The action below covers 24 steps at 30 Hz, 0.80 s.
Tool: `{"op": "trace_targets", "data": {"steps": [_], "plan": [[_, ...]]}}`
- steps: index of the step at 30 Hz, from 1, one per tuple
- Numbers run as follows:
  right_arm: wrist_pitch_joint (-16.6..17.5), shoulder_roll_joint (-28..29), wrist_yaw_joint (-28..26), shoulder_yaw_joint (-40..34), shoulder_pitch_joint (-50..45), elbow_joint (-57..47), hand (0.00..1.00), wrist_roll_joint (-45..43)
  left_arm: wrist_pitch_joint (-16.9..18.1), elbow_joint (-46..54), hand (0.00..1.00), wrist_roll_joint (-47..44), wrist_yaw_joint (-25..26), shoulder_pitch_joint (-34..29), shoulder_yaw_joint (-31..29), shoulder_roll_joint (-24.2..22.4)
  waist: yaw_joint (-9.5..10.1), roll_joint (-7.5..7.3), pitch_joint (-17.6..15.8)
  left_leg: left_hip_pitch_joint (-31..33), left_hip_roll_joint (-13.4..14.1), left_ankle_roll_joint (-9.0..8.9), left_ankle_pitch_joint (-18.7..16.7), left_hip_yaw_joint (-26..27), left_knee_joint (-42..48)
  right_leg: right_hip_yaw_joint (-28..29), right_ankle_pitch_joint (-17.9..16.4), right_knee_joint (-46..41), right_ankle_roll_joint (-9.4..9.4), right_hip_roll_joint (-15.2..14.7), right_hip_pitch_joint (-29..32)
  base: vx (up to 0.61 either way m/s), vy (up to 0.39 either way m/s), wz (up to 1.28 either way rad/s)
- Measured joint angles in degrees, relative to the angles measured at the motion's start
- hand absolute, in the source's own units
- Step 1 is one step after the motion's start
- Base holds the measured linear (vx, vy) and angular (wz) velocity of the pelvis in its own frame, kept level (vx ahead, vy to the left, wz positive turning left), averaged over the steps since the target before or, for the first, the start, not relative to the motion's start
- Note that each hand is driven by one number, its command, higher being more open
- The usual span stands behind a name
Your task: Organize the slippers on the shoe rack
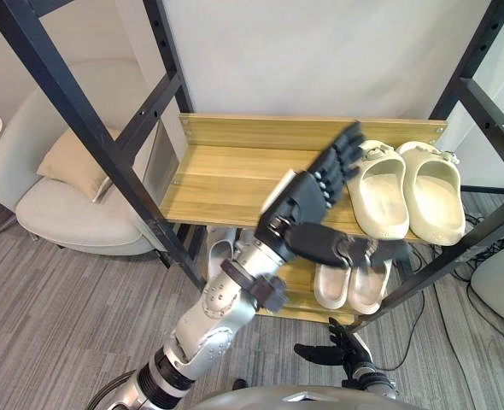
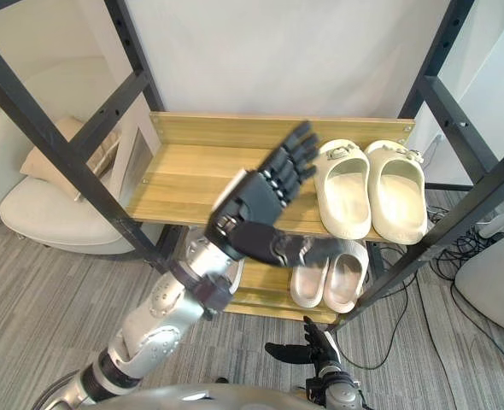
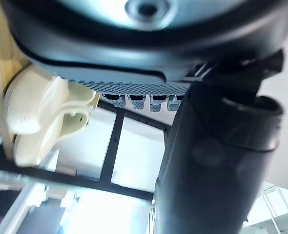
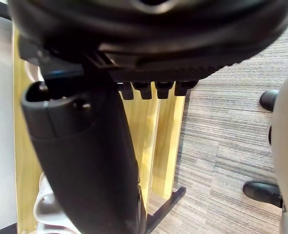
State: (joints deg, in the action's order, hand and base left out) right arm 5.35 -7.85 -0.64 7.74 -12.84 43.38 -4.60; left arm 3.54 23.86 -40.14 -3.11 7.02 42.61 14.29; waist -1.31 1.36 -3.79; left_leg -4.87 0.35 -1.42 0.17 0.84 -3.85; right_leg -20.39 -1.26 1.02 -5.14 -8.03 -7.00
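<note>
A pair of cream slippers stands side by side at the right end of the top wooden shelf (image 1: 235,171), toes away from me: one (image 1: 378,192) nearer the middle, the other (image 1: 433,195) by the frame post. My left hand (image 1: 307,198) hovers open above the shelf just left of the pair, fingers straight and pointing at the nearer slipper's toe end, thumb stretched out to the right, holding nothing. The left wrist view shows that slipper (image 3: 41,112) past the hand. My right hand (image 1: 333,350) hangs low near the floor in front of the rack, open. A white pair (image 1: 353,286) sits on the lower shelf.
Another white slipper (image 1: 219,256) lies on the lower shelf to the left, partly behind my arm. Black slanted frame posts (image 1: 90,128) cross in front of the rack on both sides. A grey armchair (image 1: 64,213) with a beige cushion (image 1: 77,162) stands to the left.
</note>
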Motion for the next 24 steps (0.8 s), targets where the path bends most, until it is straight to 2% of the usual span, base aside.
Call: {"op": "trace_targets", "data": {"steps": [3, 9, 14, 20, 23, 24], "plan": [[-0.02, -0.67, -0.13, 0.76, 0.27, 0.33, 1.00, 0.03, -1.20, -0.03, 1.00, -1.98, -2.60, -1.64, 4.96, -0.07, -0.02, 0.18, 0.42, -0.05, 0.08, 0.00, 0.00, 0.06, 0.00, 0.06, 0.00, 0.00, 0.00, 0.07, -0.01, 0.00, 0.000, 0.00], [-0.02, -1.42, -0.10, 0.71, 0.84, 1.97, 1.00, 0.10, -3.71, -6.52, 1.00, -2.13, -5.63, -5.22, 9.99, 0.14, 0.11, 0.35, 1.26, -0.41, 0.22, 0.00, 0.00, 0.13, 0.09, 0.10, 0.00, -0.10, 0.01, 0.20, -0.32, 0.00, 0.000, 0.00], [0.01, -1.49, -0.05, 0.74, 0.96, 2.35, 1.00, 0.49, -6.07, -12.97, 1.00, -2.02, -7.66, -7.78, 13.03, 3.97, 0.04, 0.37, 1.28, -1.99, 0.31, -0.01, 0.00, 0.08, -0.15, -0.04, -0.18, 0.00, 0.29, 0.39, -1.74, -0.01, -0.003, 0.00], [0.01, -1.52, -0.02, 0.96, 1.14, 2.48, 1.00, 0.65, -6.69, -17.72, 1.00, 1.01, -8.73, -11.60, 11.92, 5.72, 0.01, 0.14, 1.19, -2.08, 0.32, 0.03, 0.61, -0.13, -1.06, -0.37, -0.13, 0.28, 0.20, 0.51, -1.52, -0.02, -0.009, 0.02], [-0.02, -1.50, -0.02, 1.46, 1.51, 2.69, 1.00, 1.02, -6.56, -19.77, 1.00, 3.48, -9.59, -13.55, 9.91, 5.82, -0.17, -0.16, 1.03, -2.03, 0.30, 0.03, 0.60, -0.13, -1.07, -0.41, -0.04, 0.57, 0.06, 0.52, -1.58, 0.00, 0.000, 0.00], [-0.03, -1.48, -0.05, 2.29, 2.24, 3.50, 1.00, 1.20, -6.39, -23.00, 1.00, 7.25, -10.00, -15.11, 7.34, 5.27, -0.19, -0.60, 0.75, -2.01, 0.23, 0.01, 0.58, -0.12, -1.07, -0.45, 0.02, 0.91, -0.02, 0.59, -1.69, 0.00, 0.000, 0.00]]}}
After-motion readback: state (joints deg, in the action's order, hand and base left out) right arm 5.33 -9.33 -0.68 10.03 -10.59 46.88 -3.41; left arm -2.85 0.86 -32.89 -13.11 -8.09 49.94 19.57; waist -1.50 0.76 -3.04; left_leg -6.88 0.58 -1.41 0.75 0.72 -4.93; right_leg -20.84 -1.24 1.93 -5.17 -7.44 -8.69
